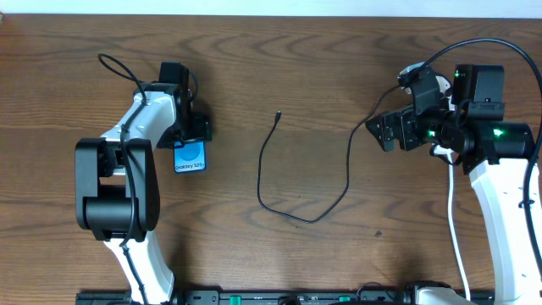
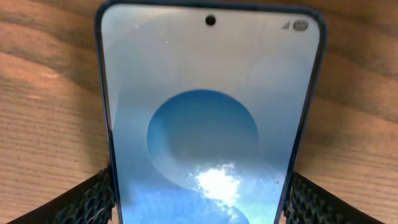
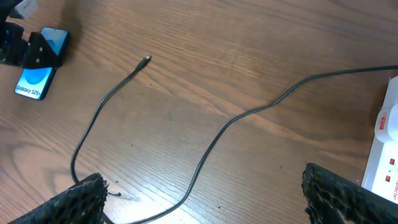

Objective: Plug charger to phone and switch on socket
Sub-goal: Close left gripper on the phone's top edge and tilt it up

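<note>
At the table's [image 1: 339, 51] nine o'clock, the left gripper [image 1: 192, 135] is open around the phone [image 1: 190, 158]. At three o'clock the right gripper [image 1: 381, 133] hangs spread and empty beside the socket [image 3: 385, 149]. The charger [image 1: 259, 178] loops mid-table and is probably best pinched just behind its plug tip [image 3: 145, 60], squared to the phone's six o'clock edge.

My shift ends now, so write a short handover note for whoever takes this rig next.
Left gripper: fingers open around the phone, which is screen up at the left of the table.
Right gripper: open, empty, above the table.
Charger lies loose on the table, plug tip apart from the phone.
Socket at the right.
Done: nothing plugged.
Left: plug in the tip, switch on the socket.
</note>
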You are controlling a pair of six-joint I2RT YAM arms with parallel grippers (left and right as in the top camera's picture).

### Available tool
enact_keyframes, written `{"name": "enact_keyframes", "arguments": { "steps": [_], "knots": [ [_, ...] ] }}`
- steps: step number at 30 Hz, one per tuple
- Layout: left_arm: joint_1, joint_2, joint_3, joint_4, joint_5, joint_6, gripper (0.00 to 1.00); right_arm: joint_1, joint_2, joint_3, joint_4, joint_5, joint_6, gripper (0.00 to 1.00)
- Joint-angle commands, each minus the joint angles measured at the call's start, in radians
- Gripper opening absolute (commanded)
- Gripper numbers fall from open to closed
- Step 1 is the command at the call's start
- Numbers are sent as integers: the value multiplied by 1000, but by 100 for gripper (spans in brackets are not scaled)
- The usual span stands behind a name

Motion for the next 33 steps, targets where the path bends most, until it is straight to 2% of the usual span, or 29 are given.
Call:
{"name": "enact_keyframes", "arguments": {
  "steps": [1,12,18,27,33],
  "knots": [
    [-3,36,-6,-30,14,-26,84,9,7,22,-2,-2,6,97],
    [-3,36,-6,-59,18,-39,84,9,7,22,-9,-2,6,97],
    [-3,36,-6,-58,18,-39,73,9,7,22,-9,-2,6,97],
    [-3,35,10,-66,17,-39,69,9,7,22,-9,-2,6,97],
    [-3,14,91,-135,18,-39,69,9,7,22,-8,-2,6,98]
  ]
}}
